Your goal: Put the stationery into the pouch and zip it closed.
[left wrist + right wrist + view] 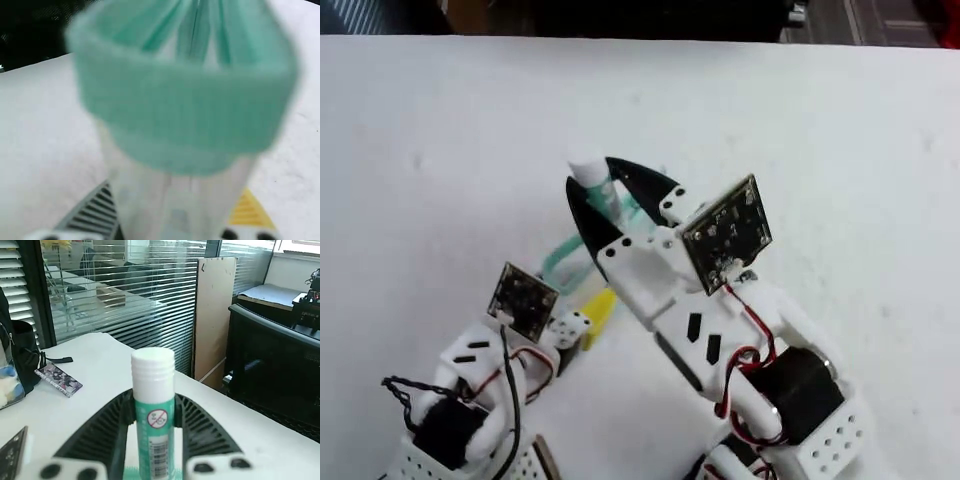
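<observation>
Right wrist view: right end effector (154,397) clamps glue stick (153,420). Insertion step; next likely needs stick lined over pouch (180,100) mouth. Left end effector (585,322) state: holding the pouch.

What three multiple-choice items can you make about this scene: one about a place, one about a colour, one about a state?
1. Where is the glue stick?
A. lying flat, untouched
B. held in the right tool
C. in a person's hand
2. What colour is its cap?
A. white
B. yellow
C. black
3. What state is the cap in?
A. taken off
B. on the stick
C. cracked in two
Key: B, the black jaws press on both its sides; A, the cap is plainly white above the green body; B, the cap sits on top of the stick.
</observation>
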